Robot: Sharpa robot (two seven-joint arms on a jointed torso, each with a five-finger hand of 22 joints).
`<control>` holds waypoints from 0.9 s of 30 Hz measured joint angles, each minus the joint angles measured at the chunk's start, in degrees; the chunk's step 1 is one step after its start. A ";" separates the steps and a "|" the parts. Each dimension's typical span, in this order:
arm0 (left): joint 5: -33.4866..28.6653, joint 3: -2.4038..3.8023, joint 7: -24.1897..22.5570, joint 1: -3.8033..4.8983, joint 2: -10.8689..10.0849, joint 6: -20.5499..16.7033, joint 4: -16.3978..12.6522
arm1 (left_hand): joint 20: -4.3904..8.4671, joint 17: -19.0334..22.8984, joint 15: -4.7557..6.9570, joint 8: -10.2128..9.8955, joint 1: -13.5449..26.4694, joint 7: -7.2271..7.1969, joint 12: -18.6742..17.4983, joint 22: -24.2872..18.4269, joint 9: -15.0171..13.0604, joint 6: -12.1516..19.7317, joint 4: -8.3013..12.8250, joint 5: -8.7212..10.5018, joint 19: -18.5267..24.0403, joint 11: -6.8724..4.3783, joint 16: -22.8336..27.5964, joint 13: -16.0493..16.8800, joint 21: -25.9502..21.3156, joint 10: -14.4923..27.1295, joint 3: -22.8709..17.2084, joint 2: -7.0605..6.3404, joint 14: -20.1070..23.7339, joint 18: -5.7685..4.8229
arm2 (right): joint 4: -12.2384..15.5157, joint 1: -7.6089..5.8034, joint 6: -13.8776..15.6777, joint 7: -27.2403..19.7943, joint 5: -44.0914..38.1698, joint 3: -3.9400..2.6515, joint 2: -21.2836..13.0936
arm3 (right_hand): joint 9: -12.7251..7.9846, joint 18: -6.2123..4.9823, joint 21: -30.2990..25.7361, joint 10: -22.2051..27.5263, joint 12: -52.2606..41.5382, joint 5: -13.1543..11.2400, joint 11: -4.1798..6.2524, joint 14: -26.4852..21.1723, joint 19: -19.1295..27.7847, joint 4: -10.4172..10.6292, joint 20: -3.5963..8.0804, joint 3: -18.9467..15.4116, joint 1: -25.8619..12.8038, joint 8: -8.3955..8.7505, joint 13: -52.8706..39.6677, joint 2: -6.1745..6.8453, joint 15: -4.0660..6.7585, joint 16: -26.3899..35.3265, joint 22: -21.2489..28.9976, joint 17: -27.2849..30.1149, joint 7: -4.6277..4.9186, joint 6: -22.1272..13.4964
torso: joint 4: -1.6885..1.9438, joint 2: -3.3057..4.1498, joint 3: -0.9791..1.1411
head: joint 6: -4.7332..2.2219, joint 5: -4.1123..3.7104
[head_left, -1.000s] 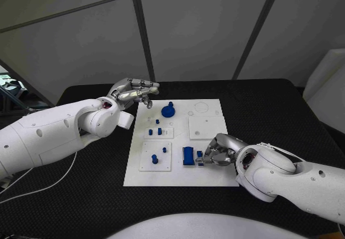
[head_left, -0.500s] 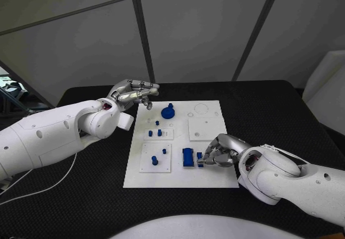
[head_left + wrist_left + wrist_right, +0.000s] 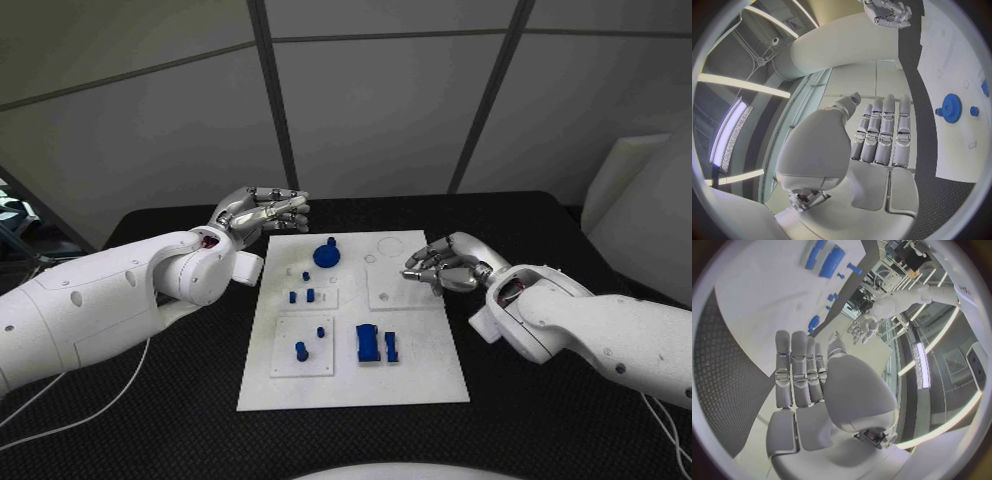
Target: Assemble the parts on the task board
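The task board (image 3: pixel 418 375) lies flat in the middle of the black table (image 3: pixel 577 420), a white plate with its long side running away from the robot. Near its far end sits a blue gear (image 3: pixel 327 255) with a small blue knob just beside it on the far side (the left wrist view shows the same gear (image 3: pixel 950 107) lying flat on the white surface). Closer in, a few small blue pegs (image 3: pixel 302 296) stand together on a raised white square, and two blue pegs stand on another raised square (image 3: pixel 320 366) at the board's near left. Just right of that square lie two blue blocks side by side, the wider block (image 3: pixel 368 343) and a narrow blue bar (image 3: pixel 391 346), close together; whether they touch I cannot tell.

The left hand (image 3: pixel 264 212) is off the board's far left corner, above the table, fingers straight and side by side, holding nothing. The right hand (image 3: pixel 447 264) hovers at the board's right edge, level with the gear; the right wrist view shows its fingers (image 3: pixel 798 372) extended side by side over the board, nothing in them.
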State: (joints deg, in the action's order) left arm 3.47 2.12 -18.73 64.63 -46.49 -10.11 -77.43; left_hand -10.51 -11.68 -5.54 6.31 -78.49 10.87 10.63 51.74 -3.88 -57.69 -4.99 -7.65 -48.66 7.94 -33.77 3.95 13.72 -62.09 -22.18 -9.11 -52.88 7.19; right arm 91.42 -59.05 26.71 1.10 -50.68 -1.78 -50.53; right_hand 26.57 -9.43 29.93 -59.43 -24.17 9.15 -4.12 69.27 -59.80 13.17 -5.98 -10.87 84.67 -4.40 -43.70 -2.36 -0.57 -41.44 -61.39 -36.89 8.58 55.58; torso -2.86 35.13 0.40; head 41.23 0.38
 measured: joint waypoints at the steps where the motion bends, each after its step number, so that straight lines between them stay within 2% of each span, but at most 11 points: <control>1: -0.82 -0.01 -0.59 -0.12 0.48 -0.47 0.68 | -0.89 1.57 -0.96 0.00 0.00 0.30 -0.63 -2.44 0.00 0.28 -0.39 0.00 2.77 0.36 3.70 -0.21 -2.87 0.53 0.39 0.00 0.95 0.01 | -2.65 -0.53 -0.36 -2.79 3.95 -0.07 1.20 | -1.09 0.01 -4.49 1.12 3.79 -0.81 -1.10 -3.80 3.04 0.00 -0.99 0.00 0.77 0.43 4.12 -0.77 -1.15 5.28 2.89 3.16 0.64 -0.81 | -0.04 -0.13 -0.03 | -0.37 -0.10; 7: -4.80 -0.10 -3.74 -0.61 3.59 -3.42 5.53 | -5.13 7.21 -3.85 -1.67 0.15 -0.93 -4.12 -12.16 0.04 1.51 -1.18 0.00 12.57 2.42 16.54 -0.30 -10.03 2.63 3.42 0.95 5.45 0.00 | -14.15 -1.74 -2.48 -13.24 19.34 -0.24 7.20 | -8.52 0.05 -20.03 1.08 15.22 -1.87 -4.02 -12.20 7.12 -1.84 -6.31 -1.20 1.85 0.47 22.78 -2.21 -5.73 26.55 16.90 18.12 1.64 -3.46 | -0.19 -0.89 -0.05 | -3.41 -0.52; 12: -6.94 -0.06 -5.90 -0.72 6.30 -5.88 9.41 | -6.16 8.05 -4.07 -2.31 -0.75 -1.29 -6.75 -18.58 0.11 1.60 -1.39 0.00 15.74 2.13 22.50 -0.30 -10.03 3.99 5.91 1.99 5.28 0.02 | -21.14 -2.22 -4.04 -18.53 27.35 -0.66 10.92 | -14.13 0.04 -26.22 1.61 19.89 -1.87 -5.74 -13.46 10.43 -4.53 -8.80 -1.39 0.28 0.47 32.30 -3.78 -7.93 35.49 26.54 26.44 2.27 -3.85 | -0.16 -1.19 -0.04 | -5.44 -0.68; 13: -7.02 -0.06 -5.95 -0.74 6.43 -6.05 9.48 | -5.74 8.30 -3.90 -2.75 0.58 -1.77 -7.12 -19.67 0.37 2.72 -1.27 0.02 16.60 1.99 23.07 -0.58 -10.26 5.46 6.46 2.74 5.91 0.02 | -21.34 -2.30 -4.06 -18.71 27.73 -0.71 11.04 | -14.96 0.05 -26.47 2.51 20.42 -1.87 -5.91 -14.17 11.83 -5.04 -8.82 -1.12 -1.23 0.87 33.36 -4.02 -7.94 36.29 28.34 27.40 2.21 -4.68 | -0.16 -1.19 -0.04 | -5.51 -0.64; 14: -7.02 -0.06 -5.93 -0.77 6.38 -6.06 9.39 | -5.27 8.71 -3.57 -3.20 3.24 -2.03 -7.56 -20.87 0.78 4.61 -1.05 0.37 17.70 1.65 23.57 -0.97 -10.72 7.35 7.02 3.01 7.43 1.00 | -21.16 -2.29 -4.05 -18.69 27.74 -0.70 10.95 | -15.46 0.05 -26.89 4.21 20.88 -1.95 -5.60 -15.80 13.37 -5.39 -8.49 -0.77 -3.89 1.30 33.92 -3.76 -7.72 36.82 29.66 27.91 1.92 -6.19 | -0.16 -1.19 -0.04 | -5.43 -0.63; 15: -7.02 -0.09 -5.88 -0.82 6.28 -6.07 9.22 | -4.67 9.09 -3.23 -3.66 6.08 -2.33 -8.01 -22.05 1.19 6.60 -0.87 0.67 18.81 1.32 23.99 -1.36 -11.15 9.37 7.61 3.23 9.09 3.63 | -20.93 -2.24 -4.02 -18.64 27.74 -0.65 10.79 | -15.94 0.05 -27.32 6.20 21.36 -2.23 -5.24 -17.72 15.10 -5.75 -8.00 -0.40 -6.89 1.69 34.38 -3.56 -7.42 37.44 30.93 28.32 1.54 -7.99 | -0.14 -1.20 -0.04 | -5.39 -0.63; 17: -7.00 -0.21 -5.80 -0.95 6.02 -6.18 8.73 | -3.53 9.78 -2.56 -4.34 11.57 -2.97 -8.71 -24.32 1.91 10.46 -0.27 1.26 21.07 0.60 24.72 -2.05 -11.82 13.35 8.71 3.68 12.39 3.45 | -20.38 -2.03 -3.85 -18.55 27.74 -0.49 10.46 | -16.78 0.05 -28.02 10.28 22.10 -2.84 -4.52 -21.67 18.56 -6.48 -6.95 0.32 -12.89 2.47 35.13 -3.00 -6.81 38.52 33.32 29.01 0.77 -11.64 | 0.01 -1.33 -0.04 | -5.42 -0.63; 18: -6.98 -0.23 -5.79 -1.02 5.93 -6.31 8.40 | -2.98 10.07 -2.22 -4.68 14.33 -3.30 -8.97 -25.45 2.20 12.42 0.32 1.49 22.24 0.25 25.12 -2.35 -12.12 15.37 9.30 4.22 14.06 2.00 | -20.03 -1.95 -3.71 -18.55 27.80 -0.40 10.33 | -17.20 0.15 -28.34 12.41 22.49 -3.10 -4.14 -23.73 20.34 -6.82 -6.39 0.73 -15.98 2.77 35.50 -2.34 -6.49 39.00 34.54 29.37 0.40 -13.55 | 0.12 -1.45 -0.06 | -5.51 -0.63; 19: -6.96 -0.26 -5.78 -1.07 5.85 -6.50 7.98 | -2.41 10.34 -1.91 -4.95 16.98 -3.61 -9.25 -26.53 2.47 14.29 0.91 1.73 23.29 -0.10 25.47 -2.60 -12.33 17.30 9.89 4.90 15.67 -0.55 | -19.58 -1.89 -3.54 -18.55 27.95 -0.35 10.20 | -17.62 0.76 -28.62 14.45 22.74 -3.35 -3.80 -25.71 22.05 -7.02 -5.85 1.25 -18.96 3.01 35.85 -1.64 -6.18 39.41 35.70 29.70 0.02 -15.37 | 0.29 -1.60 -0.07 | -5.64 -0.63; 24: -6.76 -0.68 -5.93 -1.80 4.97 -9.02 3.81 | 0.12 11.13 -0.46 -5.55 28.92 -5.03 -9.76 -31.44 3.29 22.71 3.28 4.38 28.21 -1.63 27.06 -3.37 -12.91 26.00 12.26 7.30 22.90 -0.52 | -15.09 -1.73 -1.27 -19.39 30.30 0.19 9.21 | -19.37 2.37 -29.28 23.24 23.52 -6.00 -2.24 -34.23 29.42 -8.99 -3.54 3.29 -31.80 3.58 37.40 0.69 -4.83 40.42 40.73 31.10 -1.69 -23.24 | 1.64 -2.83 -0.24 | -6.50 -0.47; 27: -6.52 -0.99 -6.26 -2.36 4.18 -12.11 0.21 | 1.29 11.32 0.45 -5.82 34.61 -6.31 -10.03 -33.76 3.52 26.72 4.03 5.61 30.60 -2.35 27.83 -3.59 -13.32 30.16 13.28 8.01 26.33 -0.52 | -11.18 -1.66 1.40 -20.78 33.29 0.62 8.29 | -20.17 2.36 -29.28 27.30 23.52 -7.20 -1.54 -38.15 32.85 -10.58 -2.49 4.10 -37.71 3.95 38.10 1.32 -3.11 40.67 43.05 32.34 -2.45 -26.85 | 2.24 -3.39 -0.32 | -6.75 -0.40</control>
State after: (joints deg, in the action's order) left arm -3.05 1.13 -24.99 62.27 -42.31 -22.22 -77.22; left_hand -9.22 -0.36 -5.09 0.50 -43.87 4.56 0.59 17.98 -0.36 -30.97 -0.96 -2.05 -18.06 5.59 -5.94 0.35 0.40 -31.93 -8.90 -1.11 -26.55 6.67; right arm 80.25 -60.71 28.12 -19.68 -17.40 -1.16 -42.24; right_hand 6.40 -7.07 0.64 -32.14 -0.65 1.95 -5.66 31.12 -26.95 2.59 -8.46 -6.77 46.96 -0.44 -5.60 -1.04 -3.68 -0.78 -18.34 -4.55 6.13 28.73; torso -0.62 31.74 0.07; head 34.48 -0.02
